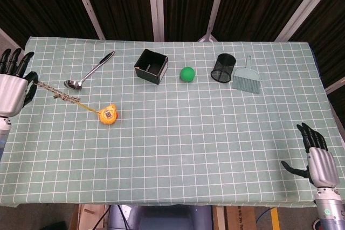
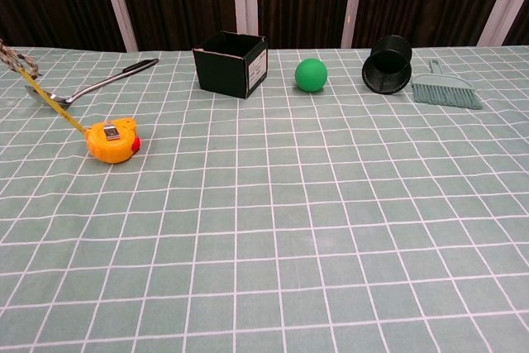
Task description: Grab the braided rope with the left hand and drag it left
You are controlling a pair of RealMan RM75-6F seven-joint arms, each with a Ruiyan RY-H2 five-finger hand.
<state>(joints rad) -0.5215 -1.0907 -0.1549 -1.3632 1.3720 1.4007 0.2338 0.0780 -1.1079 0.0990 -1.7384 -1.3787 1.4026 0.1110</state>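
My left hand (image 1: 12, 87) is at the far left edge of the table in the head view and holds one end of the braided rope (image 1: 56, 93). The rope runs right and down from the hand to a yellow tape strip that leads to the orange tape measure (image 1: 108, 115). In the chest view only the rope's end (image 2: 14, 56) shows at the left edge, above the tape measure (image 2: 112, 140); the left hand is out of that frame. My right hand (image 1: 314, 157) is over the table's front right corner, fingers apart and holding nothing.
A metal spoon (image 1: 89, 71) lies just behind the rope. Along the back stand a black open box (image 1: 151, 66), a green ball (image 1: 187, 74), a black mesh cup (image 1: 223, 67) on its side and a small teal brush (image 1: 247, 77). The checked cloth (image 1: 205, 144) covers the table.
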